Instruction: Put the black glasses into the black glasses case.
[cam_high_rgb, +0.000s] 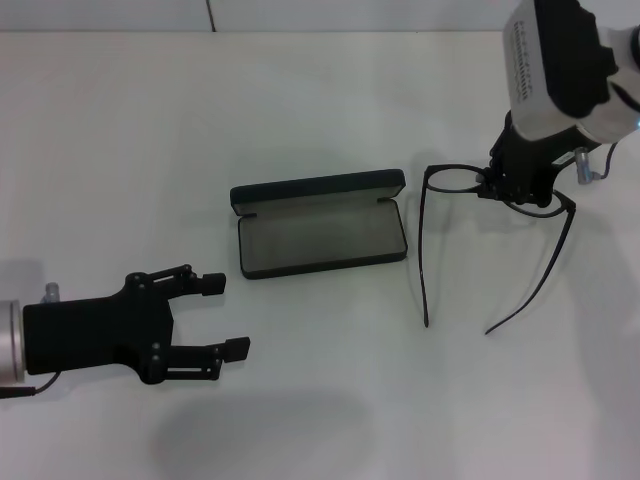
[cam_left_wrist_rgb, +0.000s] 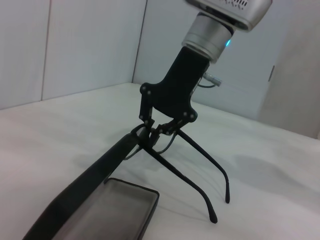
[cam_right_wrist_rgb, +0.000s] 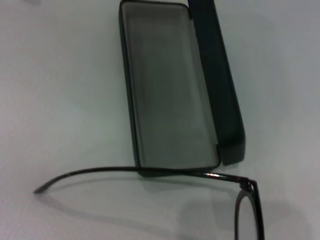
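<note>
The black glasses (cam_high_rgb: 497, 235) sit at the right of the head view, temple arms unfolded and trailing toward the bottom of the frame, just beside the open end of the black glasses case (cam_high_rgb: 320, 228). The right gripper (cam_high_rgb: 517, 186), reaching down from the upper right corner, is clamped on the frame front around the bridge; the left wrist view shows its fingers (cam_left_wrist_rgb: 165, 127) pinched together on the frame, the front raised off the surface while the temple tips rest on it.

The case lies at centre frame, lid swung back toward the top of the picture, grey lining exposed and nothing in it. In the right wrist view one temple arm crosses just past the case's near end.

The left gripper (cam_high_rgb: 215, 317) waits at lower left, fingers spread and holding nothing, close beside the case's left end.

The step in hand appears to be lifting the glasses for the carry across to the case. Done well, that likely means raising the frame until the temple tips clear the white table (cam_high_rgb: 100, 150) and the case rim, then lining the frame front up with the long axis of the tray before lowering. The splayed temples are the risk: they could catch the rim or nudge the case sideways.
</note>
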